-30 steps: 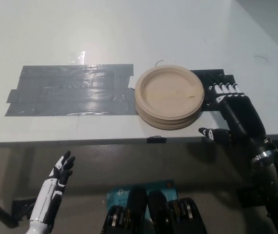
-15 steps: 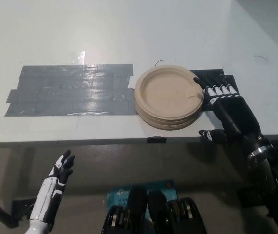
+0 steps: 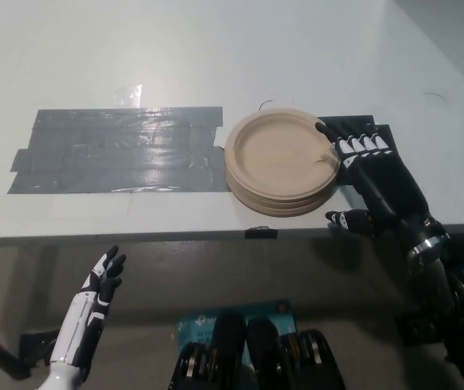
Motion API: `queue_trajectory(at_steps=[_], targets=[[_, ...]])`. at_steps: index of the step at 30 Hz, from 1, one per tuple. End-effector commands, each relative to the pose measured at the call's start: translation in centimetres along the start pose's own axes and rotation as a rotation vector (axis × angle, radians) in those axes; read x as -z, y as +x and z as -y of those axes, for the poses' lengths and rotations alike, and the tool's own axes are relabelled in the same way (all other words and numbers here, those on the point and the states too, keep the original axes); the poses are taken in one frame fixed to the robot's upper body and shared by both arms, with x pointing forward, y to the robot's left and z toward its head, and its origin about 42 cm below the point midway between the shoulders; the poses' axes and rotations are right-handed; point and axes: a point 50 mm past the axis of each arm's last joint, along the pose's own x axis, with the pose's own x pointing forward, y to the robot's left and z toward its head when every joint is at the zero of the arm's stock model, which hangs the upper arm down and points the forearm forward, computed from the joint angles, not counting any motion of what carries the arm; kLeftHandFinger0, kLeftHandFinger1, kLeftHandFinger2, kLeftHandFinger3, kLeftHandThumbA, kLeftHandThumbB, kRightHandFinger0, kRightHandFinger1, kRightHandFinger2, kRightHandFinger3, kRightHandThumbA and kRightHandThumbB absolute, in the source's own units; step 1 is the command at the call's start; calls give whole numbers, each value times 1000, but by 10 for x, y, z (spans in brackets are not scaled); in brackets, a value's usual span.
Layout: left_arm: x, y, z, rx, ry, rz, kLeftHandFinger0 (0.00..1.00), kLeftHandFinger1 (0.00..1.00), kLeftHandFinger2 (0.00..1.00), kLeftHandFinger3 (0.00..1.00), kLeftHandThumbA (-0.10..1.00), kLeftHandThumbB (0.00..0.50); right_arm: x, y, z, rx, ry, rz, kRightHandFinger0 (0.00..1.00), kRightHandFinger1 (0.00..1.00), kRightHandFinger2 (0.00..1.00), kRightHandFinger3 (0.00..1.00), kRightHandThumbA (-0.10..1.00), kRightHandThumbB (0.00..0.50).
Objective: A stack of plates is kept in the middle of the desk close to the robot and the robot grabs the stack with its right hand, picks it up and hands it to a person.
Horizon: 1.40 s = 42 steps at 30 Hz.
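Head view: right hand spread open, fingertips over stack of plates rim.

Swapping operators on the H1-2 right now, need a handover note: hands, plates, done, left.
Right hand: open, at the right edge of the stack of plates, fingers reaching over the rim of the top plate, thumb low by the desk edge. No grip closed yet.
Left hand: open, idle below the desk edge at lower left.
Stack: on the desk near its front edge, just right of the grey tape patch, not lifted.
Done: approach to the stack.
Left: close on the stack, lift, hand over. No person in view.
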Motion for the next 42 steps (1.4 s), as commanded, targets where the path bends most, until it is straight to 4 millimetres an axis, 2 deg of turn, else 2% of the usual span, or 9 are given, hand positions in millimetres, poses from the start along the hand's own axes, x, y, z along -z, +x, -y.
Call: queue_trajectory(at_steps=[1, 10, 15, 23, 29, 35, 36, 37, 42], targets=[[-9, 3, -6, 19, 10, 43, 1000, 1000, 1000, 1000, 1000, 67, -7, 16, 12, 46, -53, 68, 1000, 1000, 1000, 1000, 959, 370], [-10, 3, -5, 21, 10, 35, 1000, 1000, 1000, 1000, 1000, 77, -3, 23, 3, 29, -95, 55, 1000, 1000, 1000, 1000, 927, 376], [-9, 2, -4, 22, 8, 38, 1000, 1000, 1000, 1000, 1000, 63, -2, 29, 2, 22, -114, 52, 1000, 1000, 1000, 1000, 921, 375], [-9, 4, -5, 23, 26, 44, 1000, 1000, 1000, 1000, 1000, 76, -4, 40, 3, 27, -133, 51, 1000, 1000, 1000, 1000, 994, 382], [-10, 5, -5, 24, 12, 46, 1000, 1000, 1000, 1000, 1000, 70, -7, 44, 3, 27, -137, 55, 1000, 1000, 1000, 1000, 996, 380], [-10, 5, -5, 22, 13, 45, 1000, 1000, 1000, 1000, 1000, 73, -7, 47, -4, 9, -164, 70, 1000, 1000, 1000, 1000, 1000, 384], [-10, 5, -5, 20, 12, 45, 1000, 1000, 1000, 1000, 1000, 69, -7, 47, -5, 7, -167, 73, 1000, 1000, 1000, 1000, 1000, 398], [-10, 5, -6, 19, 15, 47, 1000, 1000, 1000, 1000, 1000, 71, -8, 47, -8, 0, -177, 79, 1000, 1000, 1000, 1000, 1000, 383], [-10, 6, -6, 20, 13, 52, 1000, 1000, 1000, 1000, 1000, 53, -7, 47, -17, -36, -195, 89, 1000, 1000, 1000, 1000, 968, 381]])
